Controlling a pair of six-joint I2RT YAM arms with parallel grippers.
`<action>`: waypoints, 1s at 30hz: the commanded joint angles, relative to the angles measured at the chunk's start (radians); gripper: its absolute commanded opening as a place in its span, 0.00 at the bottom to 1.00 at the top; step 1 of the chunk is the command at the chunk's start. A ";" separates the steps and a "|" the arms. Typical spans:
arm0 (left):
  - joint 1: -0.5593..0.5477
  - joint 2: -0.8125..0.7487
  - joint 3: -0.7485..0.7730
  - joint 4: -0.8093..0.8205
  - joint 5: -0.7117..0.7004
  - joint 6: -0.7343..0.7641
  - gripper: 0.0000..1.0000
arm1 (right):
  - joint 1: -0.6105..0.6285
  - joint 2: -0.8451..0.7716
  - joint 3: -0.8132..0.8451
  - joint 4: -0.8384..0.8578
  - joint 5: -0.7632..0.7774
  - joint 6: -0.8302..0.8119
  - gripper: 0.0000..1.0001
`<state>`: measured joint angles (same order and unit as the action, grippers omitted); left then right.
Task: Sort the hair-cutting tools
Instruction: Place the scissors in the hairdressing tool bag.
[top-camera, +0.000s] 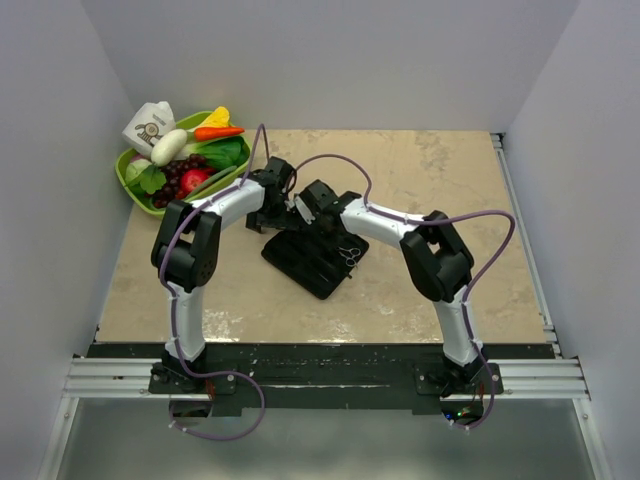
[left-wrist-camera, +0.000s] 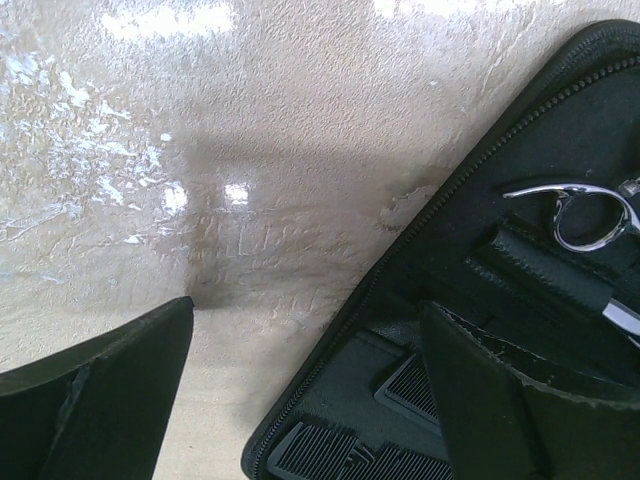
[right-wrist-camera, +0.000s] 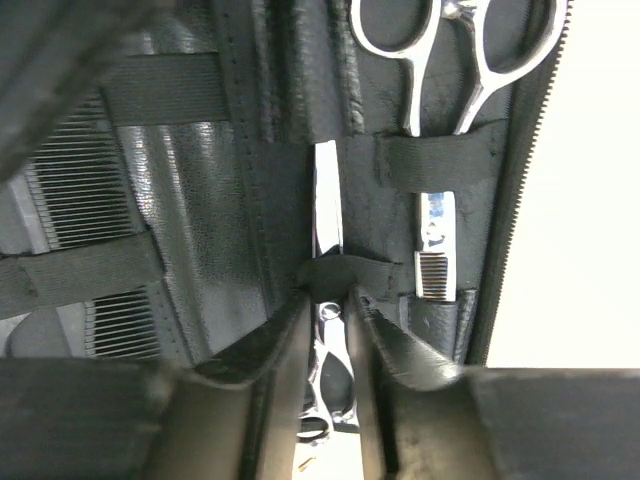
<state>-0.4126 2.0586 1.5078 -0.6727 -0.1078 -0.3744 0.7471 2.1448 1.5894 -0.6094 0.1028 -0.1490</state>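
Note:
An open black case (top-camera: 305, 262) lies mid-table. One pair of silver scissors (right-wrist-camera: 447, 60) is strapped along its right side. A second pair of scissors (right-wrist-camera: 327, 205) has its blade through an elastic loop, and its handles sit between the fingers of my right gripper (right-wrist-camera: 328, 330). Those jaws stand slightly apart on either side of the handles. A black comb (right-wrist-camera: 85, 195) lies under straps on the left. My left gripper (left-wrist-camera: 310, 400) is wide open and holds nothing, low over the case's zipped edge (left-wrist-camera: 330, 330), near comb teeth (left-wrist-camera: 405, 385) and a scissor ring (left-wrist-camera: 590, 215).
A green basket (top-camera: 124, 178) of toy fruit and vegetables sits at the back left corner, with a small carton (top-camera: 150, 125) leaning in it. Both arms meet over the case's far end: left gripper (top-camera: 266, 216), right gripper (top-camera: 304, 212). Walls enclose the tabletop (top-camera: 450, 180).

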 joint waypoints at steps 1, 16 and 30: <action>-0.012 -0.006 -0.020 -0.007 0.007 0.005 0.99 | 0.029 0.145 -0.009 0.401 -0.212 0.081 0.35; -0.014 -0.005 -0.008 -0.008 0.000 0.006 0.98 | 0.031 -0.109 -0.080 0.292 -0.166 0.106 0.44; -0.015 -0.011 -0.005 -0.007 -0.007 0.009 0.98 | 0.029 -0.474 -0.379 0.208 -0.086 0.229 0.46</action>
<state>-0.4267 2.0586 1.5074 -0.6537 -0.1036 -0.3744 0.7769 1.7367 1.2484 -0.4183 0.0013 0.0216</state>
